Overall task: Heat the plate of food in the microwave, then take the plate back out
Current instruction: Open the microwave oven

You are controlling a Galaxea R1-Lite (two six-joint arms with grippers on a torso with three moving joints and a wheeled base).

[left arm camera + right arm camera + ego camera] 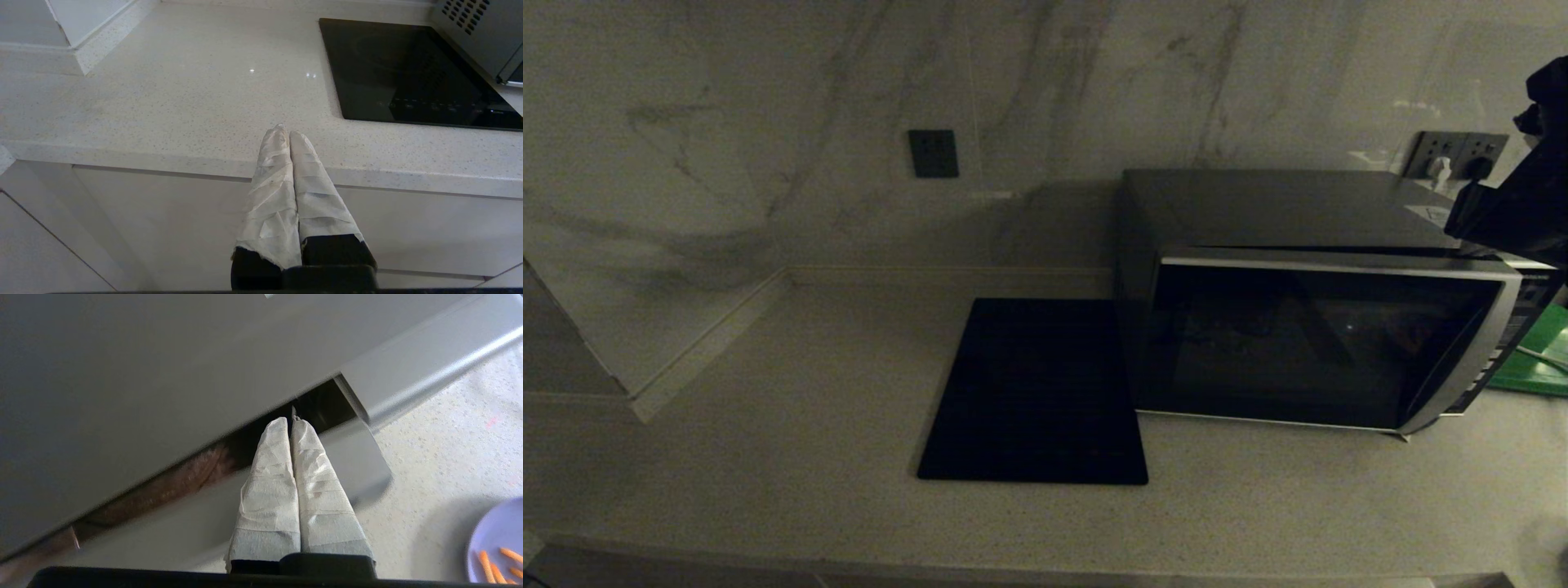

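Marble-veined walls back a pale speckled countertop (768, 457), where the microwave (1307, 327) stands against the wall at the right with its black glass door tipped slightly ajar, a dark gap showing along the top edge. Beside it on the left lies a flat black slab (1033, 392), and a green board (1535, 359) peeks out past the oven's far side. The right gripper (291, 424), its taped fingers pressed together and holding nothing, has its tips at that gap over the door's upper right corner, seemingly prying it open. The left gripper (285, 132) hovers idle near the counter's front edge, closed and empty too. The plate of food (496, 543), lavender with orange sticks, sits on the counter to the right of the microwave, not yet inside, so heating and retrieval all appear to remain ahead.
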